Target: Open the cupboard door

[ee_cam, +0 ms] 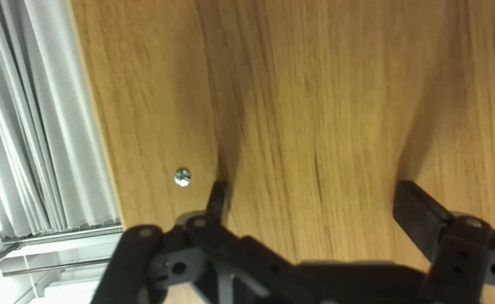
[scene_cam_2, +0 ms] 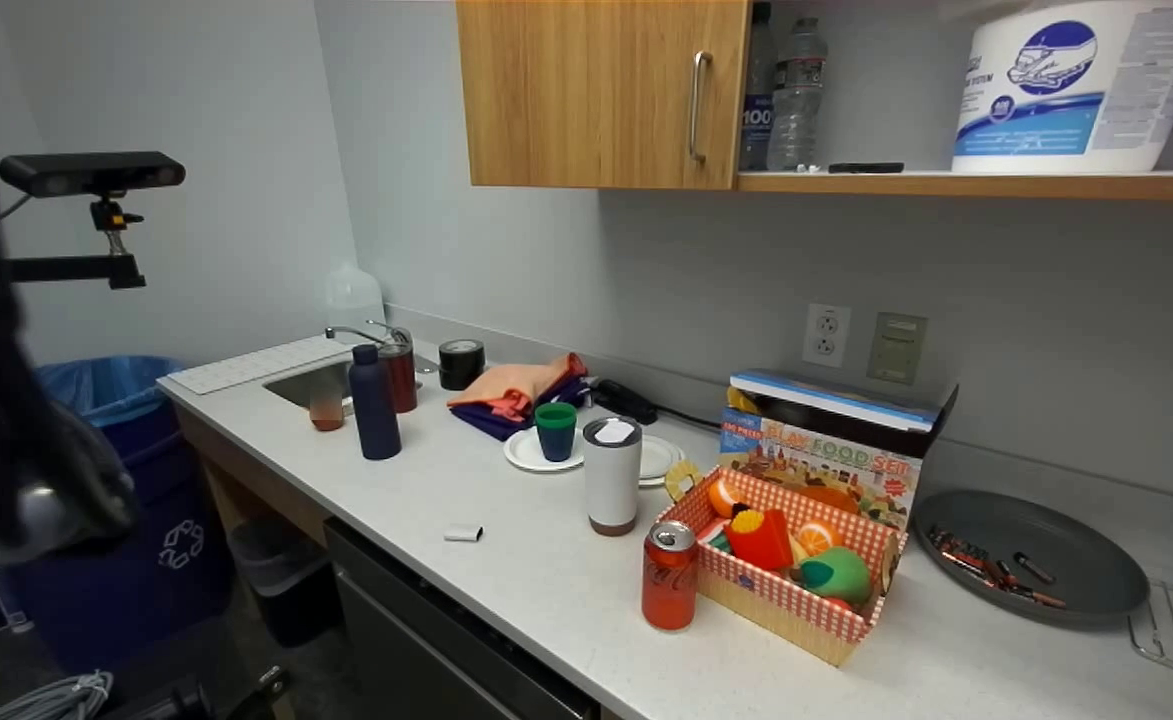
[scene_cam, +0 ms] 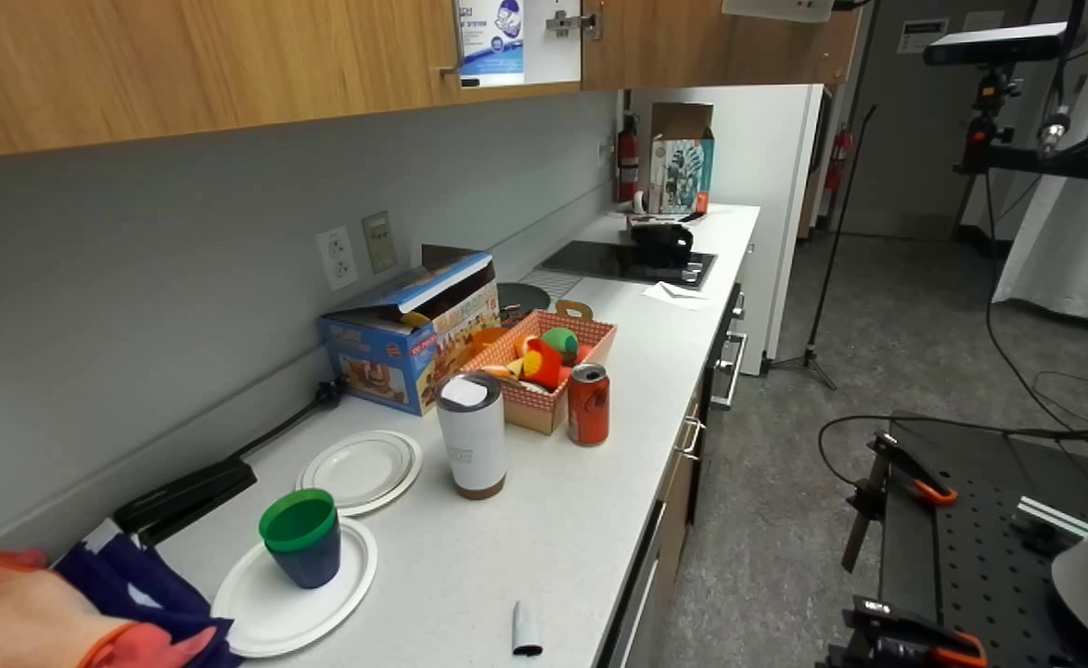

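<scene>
The cupboard door is standing open just in front of the end effector; whether they are touching is not showing clearly. The end effector is gaping, unclenched, its fingers standing wide apart.

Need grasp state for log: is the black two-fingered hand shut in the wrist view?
No: the hand has its fingers wide apart, the flat brown wooden cupboard door showing between them.
</scene>
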{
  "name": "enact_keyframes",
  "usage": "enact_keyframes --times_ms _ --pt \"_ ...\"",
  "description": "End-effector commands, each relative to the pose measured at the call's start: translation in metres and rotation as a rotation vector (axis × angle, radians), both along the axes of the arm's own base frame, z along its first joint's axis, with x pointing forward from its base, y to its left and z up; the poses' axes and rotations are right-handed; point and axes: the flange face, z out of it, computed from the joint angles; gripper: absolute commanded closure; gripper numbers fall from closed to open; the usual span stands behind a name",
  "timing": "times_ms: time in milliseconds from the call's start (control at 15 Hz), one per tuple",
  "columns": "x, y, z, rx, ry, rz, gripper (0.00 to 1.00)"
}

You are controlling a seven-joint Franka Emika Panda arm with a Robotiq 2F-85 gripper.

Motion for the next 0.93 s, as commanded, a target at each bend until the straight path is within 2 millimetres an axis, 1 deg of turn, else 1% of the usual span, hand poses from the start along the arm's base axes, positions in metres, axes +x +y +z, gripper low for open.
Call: enact_keyframes --times_ms 0,133,267,533,867 --pt "0.013 -0.004 -0.002 -0.03 -0.046 -0.023 0.0" --pt "0.014 0.004 -0.002 0.07 -0.051 0.017 0.0" --pt "0.014 0.014 0.006 0.2 -0.086 0.079 0.0" --pt "0.013 0.031 0.033 0.401 -0.123 0.215 0.0" --pt "0.014 0.043 0.05 0.579 -0.136 0.377 0.0"
